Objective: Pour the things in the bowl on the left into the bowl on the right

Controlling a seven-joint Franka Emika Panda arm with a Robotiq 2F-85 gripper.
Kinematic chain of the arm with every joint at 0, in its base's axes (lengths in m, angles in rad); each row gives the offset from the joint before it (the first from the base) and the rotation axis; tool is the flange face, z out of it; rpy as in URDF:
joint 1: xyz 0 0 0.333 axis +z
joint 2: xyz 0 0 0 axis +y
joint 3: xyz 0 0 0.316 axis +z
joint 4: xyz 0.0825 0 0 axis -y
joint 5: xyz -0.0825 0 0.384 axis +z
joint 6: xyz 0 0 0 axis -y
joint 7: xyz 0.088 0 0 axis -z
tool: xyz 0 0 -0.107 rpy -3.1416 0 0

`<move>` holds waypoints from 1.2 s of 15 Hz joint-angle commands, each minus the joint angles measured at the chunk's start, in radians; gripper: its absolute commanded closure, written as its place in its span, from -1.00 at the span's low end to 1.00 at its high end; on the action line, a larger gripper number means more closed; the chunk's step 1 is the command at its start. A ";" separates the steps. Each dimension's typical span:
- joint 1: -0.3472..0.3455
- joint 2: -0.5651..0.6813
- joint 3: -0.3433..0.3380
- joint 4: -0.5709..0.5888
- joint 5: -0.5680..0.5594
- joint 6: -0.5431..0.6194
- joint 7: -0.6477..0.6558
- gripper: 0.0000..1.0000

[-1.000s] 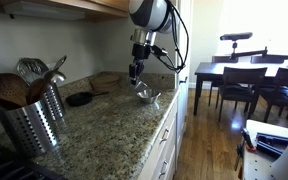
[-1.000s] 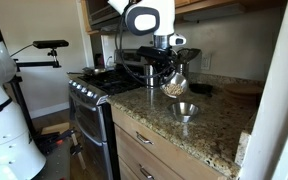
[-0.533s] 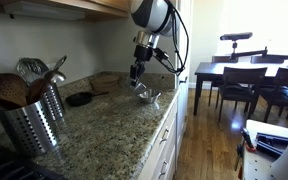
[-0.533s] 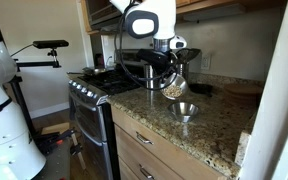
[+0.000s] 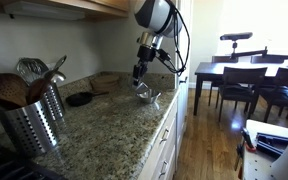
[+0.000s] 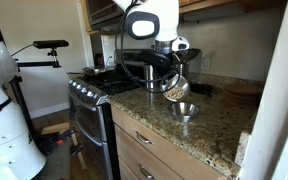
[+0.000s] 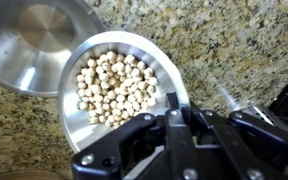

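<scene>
My gripper (image 7: 180,112) is shut on the rim of a small metal bowl (image 7: 80,118) full of pale round beans (image 7: 114,85). It holds this bowl in the air, beside and a little above an empty metal bowl (image 7: 29,45) on the granite counter. In an exterior view the held bowl (image 6: 174,87) hangs tilted just above and left of the empty bowl (image 6: 185,110). In an exterior view the gripper (image 5: 140,71) is over the empty bowl (image 5: 148,96) near the counter's edge. The beans are still inside the held bowl.
A metal utensil holder (image 5: 32,117) with wooden spoons stands at the counter's near end. A small black frying pan (image 5: 79,99) and a wooden board (image 5: 107,81) lie by the wall. A stove (image 6: 94,95) with a pot (image 6: 134,70) adjoins the counter. A dining table and chairs (image 5: 246,78) stand beyond.
The gripper has held the bean-filled bowl almost still beside the empty bowl; the bowl stays gripped and the beans stay in it.
</scene>
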 commanded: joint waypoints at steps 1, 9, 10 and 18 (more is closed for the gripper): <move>-0.011 -0.031 -0.005 -0.029 0.083 0.030 -0.100 0.86; -0.012 -0.045 -0.017 -0.051 0.250 0.047 -0.278 0.86; -0.012 -0.047 -0.019 -0.053 0.272 0.049 -0.303 0.85; -0.011 -0.060 -0.034 -0.085 0.442 0.055 -0.470 0.86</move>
